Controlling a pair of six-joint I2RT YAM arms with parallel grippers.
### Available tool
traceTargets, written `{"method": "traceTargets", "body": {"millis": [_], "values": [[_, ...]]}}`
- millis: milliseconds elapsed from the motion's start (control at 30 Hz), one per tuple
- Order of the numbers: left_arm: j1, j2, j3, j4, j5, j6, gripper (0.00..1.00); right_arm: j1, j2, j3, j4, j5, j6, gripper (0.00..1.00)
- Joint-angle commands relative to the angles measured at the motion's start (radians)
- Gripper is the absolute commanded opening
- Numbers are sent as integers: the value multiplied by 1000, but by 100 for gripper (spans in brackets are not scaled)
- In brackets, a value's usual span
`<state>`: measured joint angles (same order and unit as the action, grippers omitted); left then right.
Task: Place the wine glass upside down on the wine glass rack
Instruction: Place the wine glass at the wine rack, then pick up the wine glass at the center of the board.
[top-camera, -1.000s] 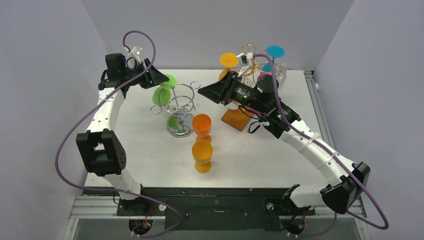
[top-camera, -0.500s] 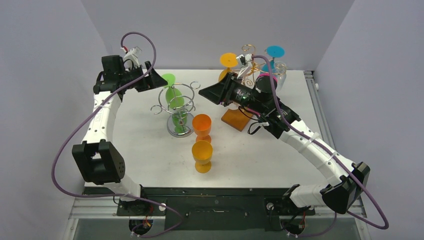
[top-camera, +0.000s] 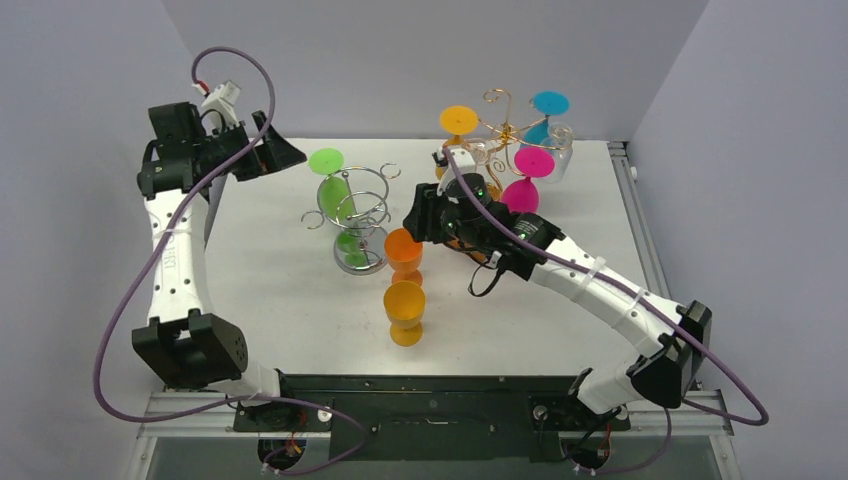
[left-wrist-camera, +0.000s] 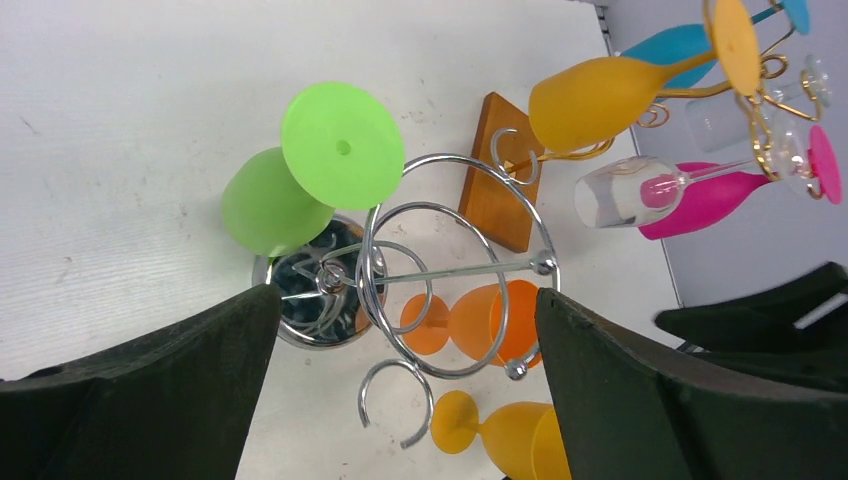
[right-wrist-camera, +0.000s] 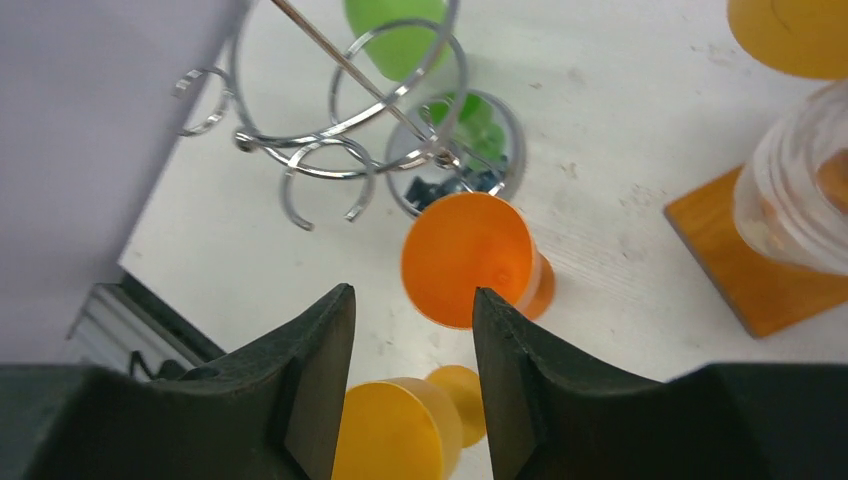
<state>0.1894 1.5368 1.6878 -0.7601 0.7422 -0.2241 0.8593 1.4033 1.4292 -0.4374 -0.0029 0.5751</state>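
A green wine glass (top-camera: 336, 192) hangs foot-up in the silver wire rack (top-camera: 372, 197); the left wrist view shows its round foot (left-wrist-camera: 343, 145) above the bowl. My left gripper (top-camera: 283, 154) is up and to the left of it, open and empty, apart from the glass; its dark fingers (left-wrist-camera: 150, 390) frame the rack (left-wrist-camera: 455, 262). My right gripper (top-camera: 414, 218) hovers over the upright orange glass (top-camera: 404, 250), open, nothing between its fingers (right-wrist-camera: 320, 350). The orange glass (right-wrist-camera: 468, 258) lies just past the fingertips.
A yellow-orange glass (top-camera: 404, 310) stands in front of the orange one. The gold rack (top-camera: 505, 125) at back right carries yellow, blue, pink and clear glasses on a wooden base (left-wrist-camera: 505, 170). The silver rack's mirrored foot (top-camera: 358, 260) sits close beside the orange glass.
The left gripper opened, let go of the green glass and drew back to the left; the glass stays on the silver rack. The right arm came down and turned above the orange glass.
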Motion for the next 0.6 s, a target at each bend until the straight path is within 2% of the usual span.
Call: {"method": "traceTargets", "body": {"millis": [0, 100, 300, 567], "values": [[67, -104, 96, -97, 82, 15, 96, 54, 60, 4, -88, 216, -75, 45], [95, -131, 125, -148, 104, 28, 96, 74, 83, -17, -82, 268, -80, 48], [104, -168, 129, -213, 118, 62, 96, 66, 148, -32, -40, 327, -76, 48], [105, -184, 193, -264, 125, 73, 96, 63, 218, -85, 5, 299, -57, 43]]}}
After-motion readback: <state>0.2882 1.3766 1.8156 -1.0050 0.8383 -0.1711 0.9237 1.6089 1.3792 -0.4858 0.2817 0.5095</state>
